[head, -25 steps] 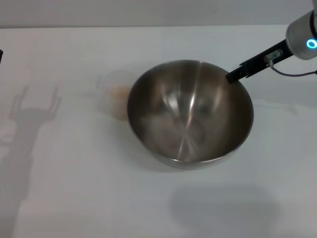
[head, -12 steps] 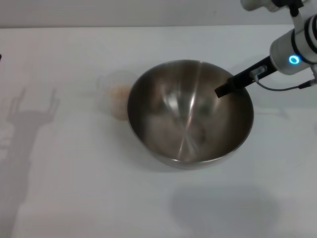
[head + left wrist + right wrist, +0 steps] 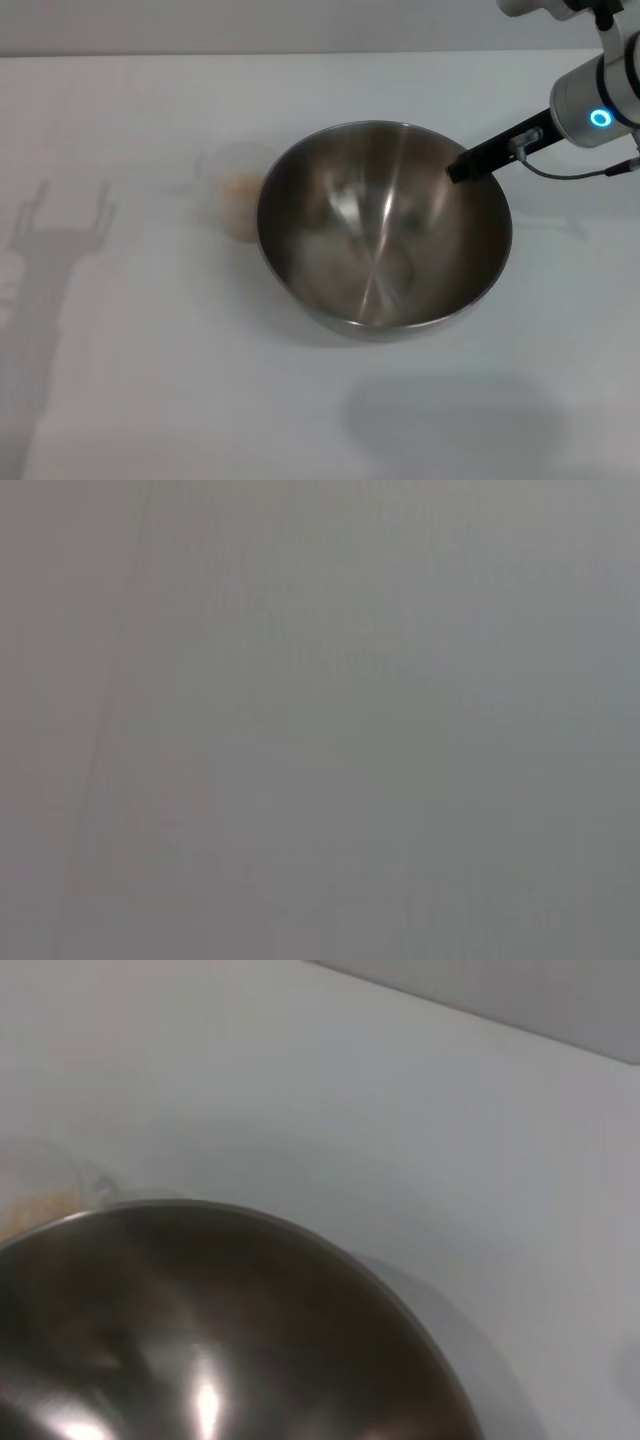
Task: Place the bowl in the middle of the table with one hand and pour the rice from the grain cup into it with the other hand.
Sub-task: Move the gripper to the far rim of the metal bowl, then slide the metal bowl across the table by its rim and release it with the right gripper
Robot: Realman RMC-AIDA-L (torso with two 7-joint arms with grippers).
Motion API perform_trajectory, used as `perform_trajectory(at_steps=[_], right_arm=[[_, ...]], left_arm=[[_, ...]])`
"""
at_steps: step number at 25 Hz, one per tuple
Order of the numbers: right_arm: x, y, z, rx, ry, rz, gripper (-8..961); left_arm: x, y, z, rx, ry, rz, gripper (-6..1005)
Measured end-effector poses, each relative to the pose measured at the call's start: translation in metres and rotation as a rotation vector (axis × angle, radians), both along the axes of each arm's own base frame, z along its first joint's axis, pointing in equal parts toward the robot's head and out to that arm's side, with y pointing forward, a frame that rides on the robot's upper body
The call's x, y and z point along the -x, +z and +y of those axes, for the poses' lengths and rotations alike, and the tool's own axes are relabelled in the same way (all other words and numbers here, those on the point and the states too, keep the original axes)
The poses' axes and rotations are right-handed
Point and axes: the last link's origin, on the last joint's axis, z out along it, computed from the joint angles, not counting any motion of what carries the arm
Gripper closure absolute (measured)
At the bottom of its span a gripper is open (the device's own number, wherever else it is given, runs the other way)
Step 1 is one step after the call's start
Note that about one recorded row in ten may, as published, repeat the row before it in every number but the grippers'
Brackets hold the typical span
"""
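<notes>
The steel bowl stands upright and empty near the middle of the white table. The translucent grain cup stands just left of the bowl, close against its side, with pale rice inside. My right gripper reaches in from the upper right, its dark tip over the bowl's far right rim. The right wrist view shows the bowl's rim and inside and the cup beyond it. My left gripper is out of view; only its shadow lies on the table at the left.
The table's far edge runs along the top of the head view. The left wrist view shows only a plain grey surface.
My right gripper swung inward over the bowl's rim, then drew back slightly toward the right. The arm's body has come lower into view. Bowl and cup have not moved.
</notes>
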Motion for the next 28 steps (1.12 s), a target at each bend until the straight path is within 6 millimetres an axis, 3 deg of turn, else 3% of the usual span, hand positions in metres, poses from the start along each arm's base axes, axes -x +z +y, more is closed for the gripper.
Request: perform_trajectory(at_steps=[3, 12, 21, 28], right_arm=[[-0.002, 0.002, 0.001, -0.003, -0.001, 0.003, 819], [0.007, 0.014, 0.001, -0.020, 0.022, 0.073, 928], [0.030, 0.037, -0.013, -0.030, 0.105, 0.129, 928], [0.030, 0.036, -0.026, 0.011, 0.108, 0.156, 928]], left_arm=[[0.000, 0.001, -0.002, -0.011, -0.007, -0.001, 260], [-0.002, 0.001, -0.003, -0.017, -0.015, -0.011, 260], [-0.003, 0.002, -0.004, -0.023, -0.024, -0.013, 260], [-0.004, 0.003, -0.007, -0.031, -0.037, -0.013, 260]])
